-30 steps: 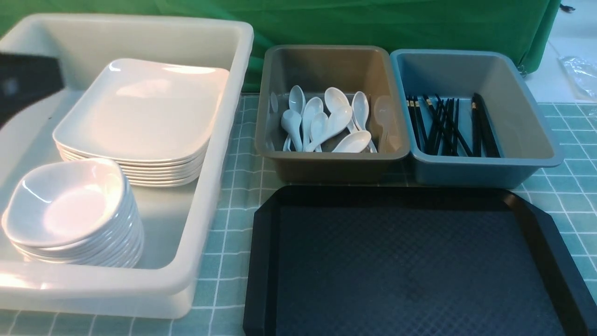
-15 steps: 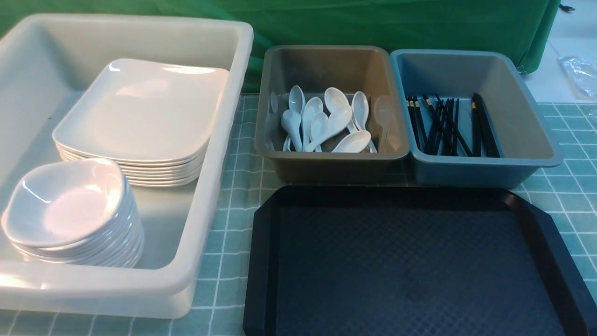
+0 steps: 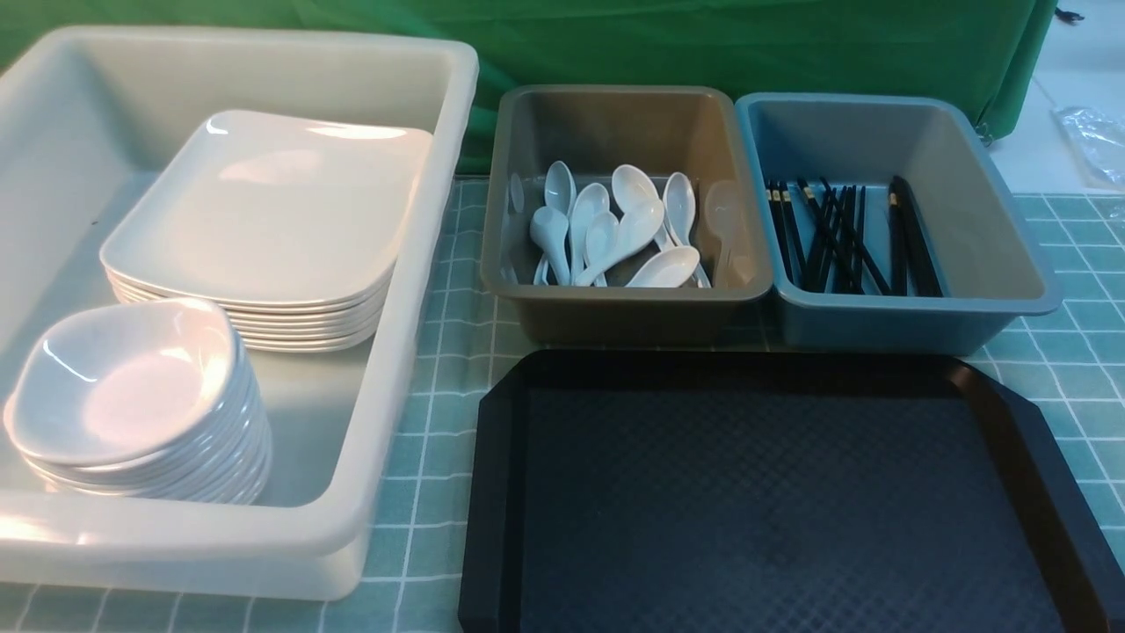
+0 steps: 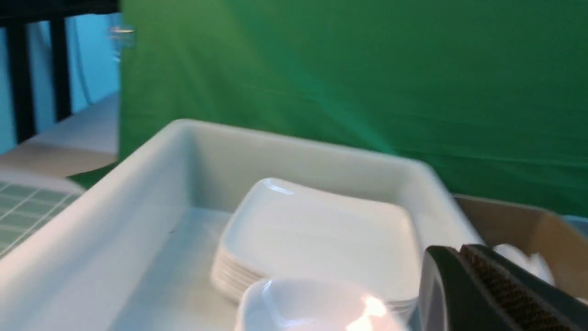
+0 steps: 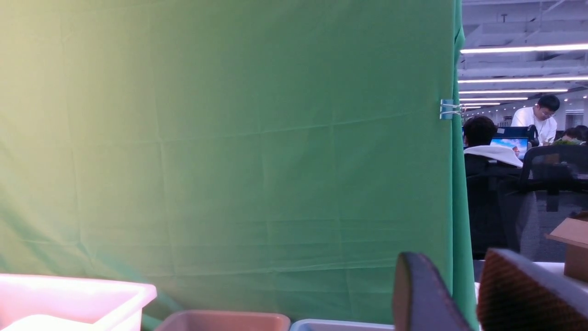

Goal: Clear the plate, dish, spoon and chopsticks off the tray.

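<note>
Green checked table cloth [image 3: 444,457] under white tub [image 3: 387,369], grey bin [image 3: 615,321], blue bin [image 3: 879,330], black tray [image 3: 501,492].

left gripper [image 4: 459,262]: black, brown ridged pad | right gripper [image 5: 477,285]: black, brown textured pad

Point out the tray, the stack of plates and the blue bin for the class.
tray [image 3: 773,519]: front view, on its bare textured floor.
plates [image 3: 264,207]: front view, on the flat middle of the top plate.
blue bin [image 3: 1002,237]: front view, on its right inner wall.
</note>
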{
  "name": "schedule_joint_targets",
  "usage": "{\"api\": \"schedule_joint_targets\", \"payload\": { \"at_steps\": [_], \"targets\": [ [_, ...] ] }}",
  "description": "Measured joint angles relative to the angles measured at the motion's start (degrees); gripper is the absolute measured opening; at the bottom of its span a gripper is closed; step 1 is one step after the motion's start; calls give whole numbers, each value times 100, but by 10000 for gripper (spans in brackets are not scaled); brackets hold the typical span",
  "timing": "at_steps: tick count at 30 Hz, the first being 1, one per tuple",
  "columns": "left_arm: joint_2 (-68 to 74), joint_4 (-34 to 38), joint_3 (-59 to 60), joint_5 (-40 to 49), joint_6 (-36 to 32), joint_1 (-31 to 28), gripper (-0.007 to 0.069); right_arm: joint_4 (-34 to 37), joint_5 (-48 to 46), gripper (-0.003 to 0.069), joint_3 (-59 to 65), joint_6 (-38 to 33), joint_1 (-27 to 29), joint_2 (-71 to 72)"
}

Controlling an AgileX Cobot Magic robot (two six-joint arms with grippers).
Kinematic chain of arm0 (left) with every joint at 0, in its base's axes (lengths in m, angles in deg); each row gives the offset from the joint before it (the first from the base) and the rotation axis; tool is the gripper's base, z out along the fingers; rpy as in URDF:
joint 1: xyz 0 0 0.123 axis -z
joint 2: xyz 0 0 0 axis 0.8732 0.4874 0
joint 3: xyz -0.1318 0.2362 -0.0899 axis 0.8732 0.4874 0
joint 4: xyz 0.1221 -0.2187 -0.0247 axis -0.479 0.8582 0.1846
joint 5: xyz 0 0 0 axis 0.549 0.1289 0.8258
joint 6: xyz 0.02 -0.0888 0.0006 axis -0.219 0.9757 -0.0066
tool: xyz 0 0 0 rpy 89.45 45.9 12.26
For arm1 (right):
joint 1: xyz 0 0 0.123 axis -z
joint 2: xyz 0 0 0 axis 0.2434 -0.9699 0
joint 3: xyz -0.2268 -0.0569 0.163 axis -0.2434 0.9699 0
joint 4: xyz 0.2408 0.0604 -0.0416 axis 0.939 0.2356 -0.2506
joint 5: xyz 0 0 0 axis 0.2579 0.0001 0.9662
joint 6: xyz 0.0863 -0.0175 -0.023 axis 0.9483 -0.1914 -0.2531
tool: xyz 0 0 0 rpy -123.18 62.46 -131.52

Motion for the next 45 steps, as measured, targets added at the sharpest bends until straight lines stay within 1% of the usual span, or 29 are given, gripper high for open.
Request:
{"api": "schedule_joint_targets", "payload": {
  "at_steps": [1,2,4,8,14,17,19,41,45],
  "targets": [
    [0,-7,68,-25,0,-1,11,0,0,239,0,0,0,0],
    [-214,-37,581,-169,23,0,11,0,0,239,0,0,0,0],
    [-384,-79,1140,-263,39,0,11,0,5,239,0,0,0,0],
    [-427,-280,1598,-294,39,0,13,0,4,239,0,0,0,0],
    [-427,-336,1610,-221,39,81,13,0,4,239,0,0,0,0],
    [-427,-355,1610,-216,-10,350,13,0,4,239,0,0,0,0],
    [-427,-361,1610,-216,-26,428,13,0,4,239,0,0,0,0],
    [-427,-370,1610,-216,-145,427,17,0,4,239,0,0,0,0],
    [-427,-376,1610,-216,-150,427,17,0,4,239,0,-133,0,0]
  ]
}}
